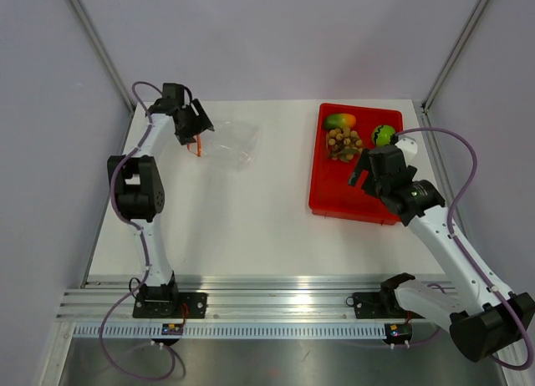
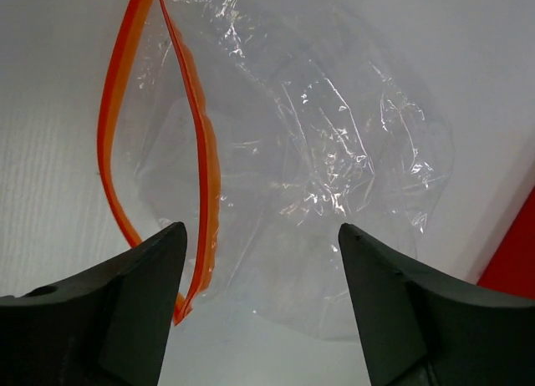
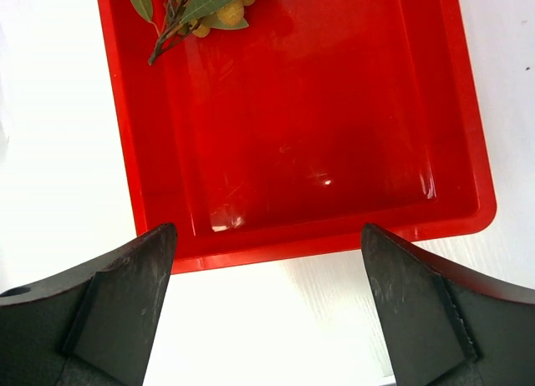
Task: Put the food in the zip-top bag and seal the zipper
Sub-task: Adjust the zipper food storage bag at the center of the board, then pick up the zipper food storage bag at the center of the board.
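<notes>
The clear zip-top bag (image 1: 231,143) lies crinkled on the white table at the back left. Its mouth gapes, and the orange-red zipper (image 2: 205,169) forms a narrow loop. My left gripper (image 1: 196,132) hangs open at that mouth; in the left wrist view the gripper (image 2: 262,236) straddles the bag (image 2: 334,152), and the strip's near end runs just inside the left finger (image 2: 134,294). The food sits at the far end of the red tray (image 1: 334,198): a mango (image 1: 340,120), tan-brown balls (image 1: 343,142) and a green fruit (image 1: 384,134). My right gripper (image 3: 267,229) stands open over the tray's near edge, holding nothing.
The red tray (image 3: 318,135) is bare in its near half, with the leafy tan balls (image 3: 219,8) at its far end. A sliver of that tray (image 2: 514,261) shows right of the bag. Grey walls close the table at the back and sides.
</notes>
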Robot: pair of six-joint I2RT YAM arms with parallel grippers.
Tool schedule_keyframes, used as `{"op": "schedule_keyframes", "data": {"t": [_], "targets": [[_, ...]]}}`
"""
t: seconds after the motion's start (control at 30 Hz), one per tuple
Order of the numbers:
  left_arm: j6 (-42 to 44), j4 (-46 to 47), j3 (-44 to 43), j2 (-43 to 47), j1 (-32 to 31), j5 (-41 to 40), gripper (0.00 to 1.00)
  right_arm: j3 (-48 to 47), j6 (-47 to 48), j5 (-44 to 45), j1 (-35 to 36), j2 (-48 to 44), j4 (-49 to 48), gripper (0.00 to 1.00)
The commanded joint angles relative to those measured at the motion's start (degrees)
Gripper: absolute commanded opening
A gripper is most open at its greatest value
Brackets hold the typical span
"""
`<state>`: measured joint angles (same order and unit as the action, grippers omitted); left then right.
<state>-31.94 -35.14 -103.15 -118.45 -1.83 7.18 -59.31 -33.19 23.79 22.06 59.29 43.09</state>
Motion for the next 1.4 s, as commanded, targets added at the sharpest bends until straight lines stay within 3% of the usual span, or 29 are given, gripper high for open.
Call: {"op": "schedule_keyframes", "data": {"t": [0.0,0.07,0.17,0.47,0.7,0.97,1.0,1.2,1.37], "targets": [[-1.3,0.2,-4.1,-3.6,0.0,4.5,0.72,0.0,0.1,-1.6,-0.1,0.5,-0.6,0.99],[-1.9,1.0,-3.5,-3.8,-0.1,6.1,0.62,0.1,0.1,-1.8,-0.1,1.1,-0.7,1.00],[-2.2,5.2,2.6,-0.1,-1.3,8.6,0.61,0.7,-0.1,-2.2,-0.1,1.3,-1.5,0.99],[2.1,8.5,18.2,12.0,-12.5,12.5,0.78,1.4,-1.1,-4.9,0.0,0.7,-2.5,0.99],[7.8,3.9,20.7,21.5,-15.5,2.9,0.81,1.7,-1.9,-6.5,0.3,0.3,-2.8,0.99],[23.8,1.6,22.6,24.7,-16.5,-16.5,0.79,2.3,-3.6,-7.8,1.8,1.2,-3.8,0.99],[25.3,3.0,23.4,25.0,-17.2,-17.3,0.75,2.4,-3.8,-8.0,1.8,1.4,-3.9,0.99],[48.5,19.1,38.0,31.4,-18.7,-16.1,0.69,2.3,-4.2,-8.3,2.5,1.9,-3.8,0.99],[56.8,30.5,45.4,31.5,-18.5,-10.7,0.67,2.3,-3.8,-8.0,2.5,2.7,-4.2,0.99]]}}
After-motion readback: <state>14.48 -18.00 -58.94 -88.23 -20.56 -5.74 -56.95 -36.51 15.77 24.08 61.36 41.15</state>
